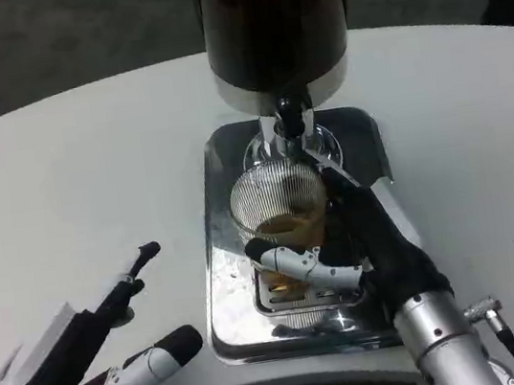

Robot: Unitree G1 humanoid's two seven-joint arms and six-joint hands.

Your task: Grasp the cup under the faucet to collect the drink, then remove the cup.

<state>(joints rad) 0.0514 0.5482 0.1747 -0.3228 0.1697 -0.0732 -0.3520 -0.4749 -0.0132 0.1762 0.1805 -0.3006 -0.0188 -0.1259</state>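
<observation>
left to right, then. left hand [90, 368]: held well above the white table [90, 179], fingers spread apart, holding nothing, well apart from the work. steel drip tray [222, 285]: polished, mirror-bright, rectangular with rounded corners, slotted grate at its near end. cup [276, 204]: standing on the tray directly below the faucet [290, 118], clear ribbed glass, round-mouthed, amber drink visible in its lower part. dispenser [273, 25]: dark cylindrical body on a bright metal collar, faucet projecting from its foot. right hand [362, 249]: wrapped about the cup from the right, white fingers across the near wall, dark palm against the far side; holding the glass by its lower half.

handling, as judgement: stiff and brittle, hence no crushing squeeze; ribbing likely to aid purchase, though smooth glass possibly wet and slippery; weightier with liquid, and prone to slop if tilted. best taken around the mid-to-lower wall, kept upright, drawn clear of the faucet before lifting away over the tray's rim.
</observation>
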